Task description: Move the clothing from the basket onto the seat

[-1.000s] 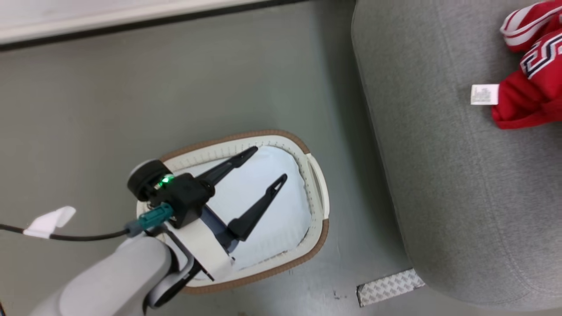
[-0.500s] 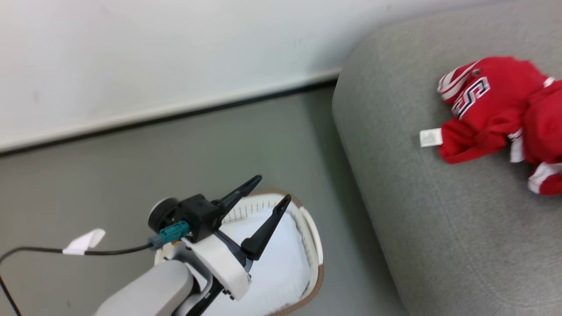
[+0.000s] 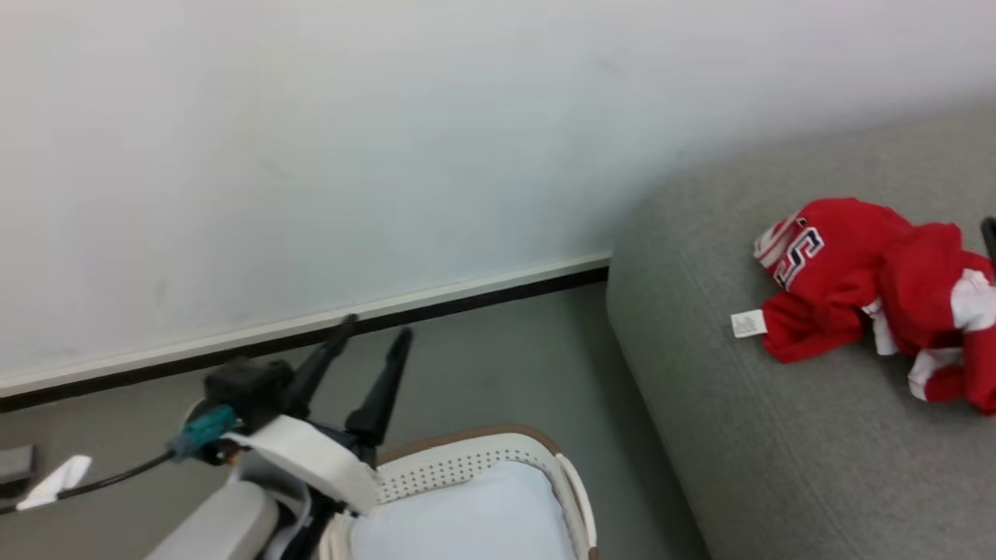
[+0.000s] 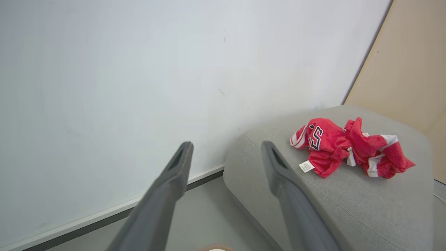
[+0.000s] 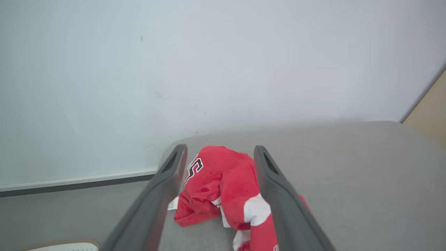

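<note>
- The left gripper is hanging above the left end of the basket, its two dark fingers standing apart and empty, pointing toward the wall.
- The basket is sitting on the floor just beneath and behind that gripper, with its pale bottom facing up.
- The right gripper is also aiming at the wall, its fingers spread wide and gripping nothing.
- The clothing is lying in a crumpled red and white heap on the seat, below and beyond the right gripper's fingers and well to the right of the left gripper.
- The white "S" is facing up, and a small white label is sticking out on the side nearer the left gripper.
- A dark sliver is showing at the right edge of the head view, just beside the clothing. It is possibly a right gripper finger, but too little is showing to tell.
</note>
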Robot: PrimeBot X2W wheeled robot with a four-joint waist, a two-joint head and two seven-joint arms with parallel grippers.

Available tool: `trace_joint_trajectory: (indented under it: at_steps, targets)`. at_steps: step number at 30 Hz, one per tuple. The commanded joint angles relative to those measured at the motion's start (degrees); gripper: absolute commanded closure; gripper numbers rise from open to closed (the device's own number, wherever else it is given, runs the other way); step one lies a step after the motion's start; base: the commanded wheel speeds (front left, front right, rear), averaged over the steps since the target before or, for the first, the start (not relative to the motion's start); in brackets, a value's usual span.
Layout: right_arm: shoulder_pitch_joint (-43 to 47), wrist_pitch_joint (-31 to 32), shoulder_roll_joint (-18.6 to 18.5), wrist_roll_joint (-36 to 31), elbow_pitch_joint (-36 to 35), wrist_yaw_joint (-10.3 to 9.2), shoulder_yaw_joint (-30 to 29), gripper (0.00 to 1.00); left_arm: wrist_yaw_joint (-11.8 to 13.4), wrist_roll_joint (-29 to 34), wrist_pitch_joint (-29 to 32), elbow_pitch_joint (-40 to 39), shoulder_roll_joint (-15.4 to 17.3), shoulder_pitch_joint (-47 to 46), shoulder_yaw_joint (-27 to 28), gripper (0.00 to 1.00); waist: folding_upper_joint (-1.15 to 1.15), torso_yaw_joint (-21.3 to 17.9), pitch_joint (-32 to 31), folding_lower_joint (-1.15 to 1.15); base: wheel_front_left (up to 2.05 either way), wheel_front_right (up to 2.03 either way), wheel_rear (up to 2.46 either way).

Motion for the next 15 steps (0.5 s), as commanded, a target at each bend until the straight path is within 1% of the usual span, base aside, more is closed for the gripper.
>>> trace_joint_trajectory:
  at_steps: [1, 3, 5, 8, 12, 15]
  targets:
    - [0.61, -1.15, 0.01, 0.81, -0.49, -0.13, 0.52, 0.00, 0.22, 0.34, 0.00, -0.23, 0.48, 1.11, 1.28, 0.00, 0.00, 2.07, -1.49, 0.02, 0.00, 0.00, 0.00]
    - [1.02, -4.22, 0.28, 1.87, -1.39, -0.13, 1.59, 0.00, 0.59, 0.65, -0.01, -0.66, 0.82, 2.34, 4.72, 0.00, 0.00, 3.46, -1.85, 0.02, 0.00, 0.00, 0.00]
    - [1.33, -7.86, 0.93, 0.88, -1.58, -0.13, 2.71, 0.00, 1.21, 0.87, 0.00, -0.99, 1.18, 3.78, 8.57, 0.00, 0.00, 4.66, -2.16, 0.02, 0.00, 0.00, 0.00]
    - [1.93, -14.31, 4.46, 0.05, 0.01, -0.13, 3.22, 0.00, 1.75, 1.78, 0.00, -1.24, 1.52, 6.49, 14.10, 0.00, 0.00, 6.40, -2.45, 0.02, 0.00, 0.00, 0.00]
    - [4.09, -21.30, 8.21, -1.29, 2.22, -0.13, 4.81, 0.00, 1.59, 2.78, -0.01, -1.18, 0.28, 10.13, 19.77, 0.00, 0.00, 8.91, -3.18, 0.02, 0.00, 0.00, 0.00]
    - [6.67, -25.78, 10.66, -1.71, 3.86, -0.13, 6.17, 0.00, 0.90, 4.06, 0.00, -1.08, -1.23, 12.58, 22.94, 0.00, 0.00, 10.65, -3.81, 0.02, 0.00, 0.00, 0.00]
